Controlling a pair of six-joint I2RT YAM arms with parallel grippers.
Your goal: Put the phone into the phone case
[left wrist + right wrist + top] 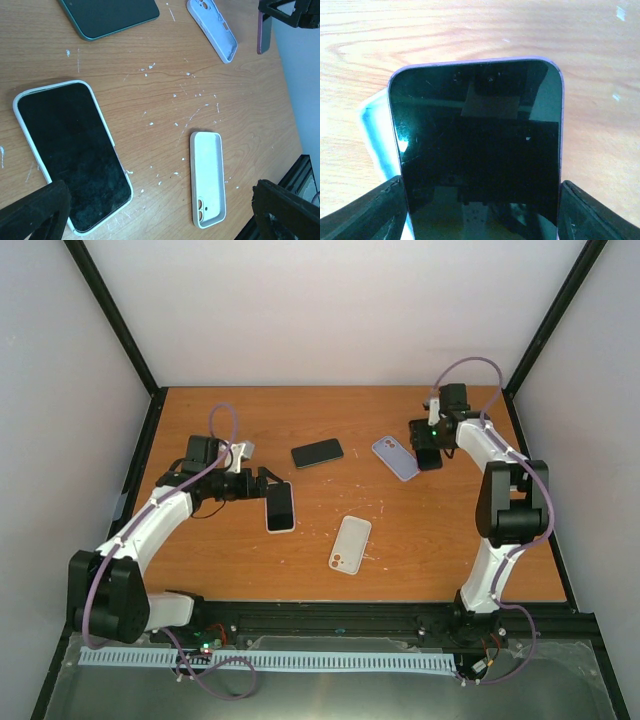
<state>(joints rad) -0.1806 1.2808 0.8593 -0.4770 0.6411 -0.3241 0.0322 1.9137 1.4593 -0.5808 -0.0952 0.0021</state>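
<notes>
While the right gripper (428, 453) clamps the phone (477, 150) by its edges, lifted just beside the case (395, 457), nothing is seated yet. Left gripper (262, 483) spread wide, empty, near a white phone (280, 507). Remaining: align, press in.

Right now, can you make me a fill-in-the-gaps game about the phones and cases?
1. The right gripper holds a phone with a ___ edge.
2. The left gripper holds nothing; its jaws are wide ___.
3. The white case and the lilac case lie on the table, both ___.

Missing words: purple, open, empty.
</notes>
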